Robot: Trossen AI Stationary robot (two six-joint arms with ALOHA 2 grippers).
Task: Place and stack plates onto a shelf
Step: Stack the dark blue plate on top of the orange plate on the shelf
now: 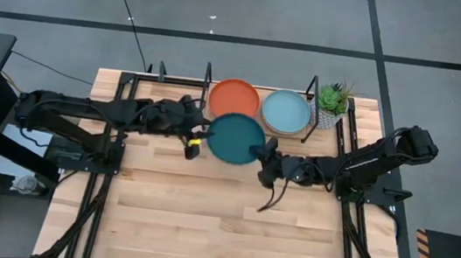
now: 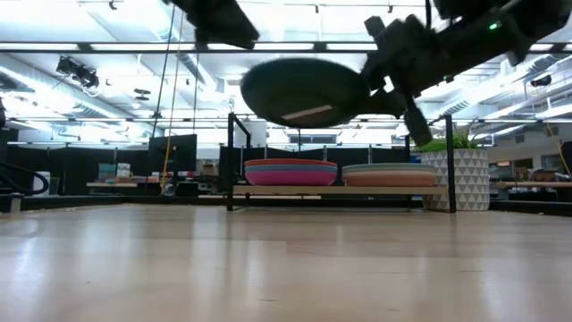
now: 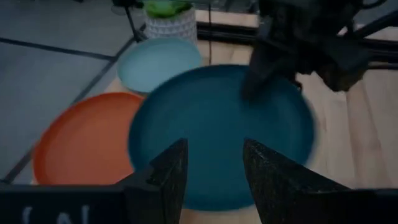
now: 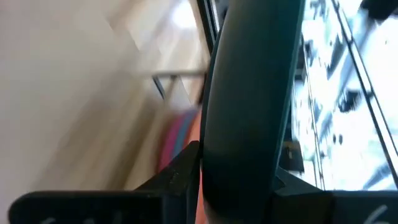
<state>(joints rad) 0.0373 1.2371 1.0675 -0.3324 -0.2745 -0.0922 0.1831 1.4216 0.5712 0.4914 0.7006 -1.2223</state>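
A dark teal plate hangs in the air in front of the shelf, lifted clear of the table. My right gripper is shut on the plate's right rim. My left gripper is open at the plate's left rim, fingers over it; whether it touches, I cannot tell. On the shelf rest two stacks, one topped by an orange plate, the other by a light teal plate. My right gripper pinches the dark teal plate's rim on its right side between the two fingers, one above and one below the rim. The fingers come nearly level from the table's right. The plate is lifted clear, slightly tilted, above the table.
A potted plant stands at the shelf's right end. Black upright posts rise at the shelf's ends. The wooden tabletop spreads toward the near edge in front of both arms.
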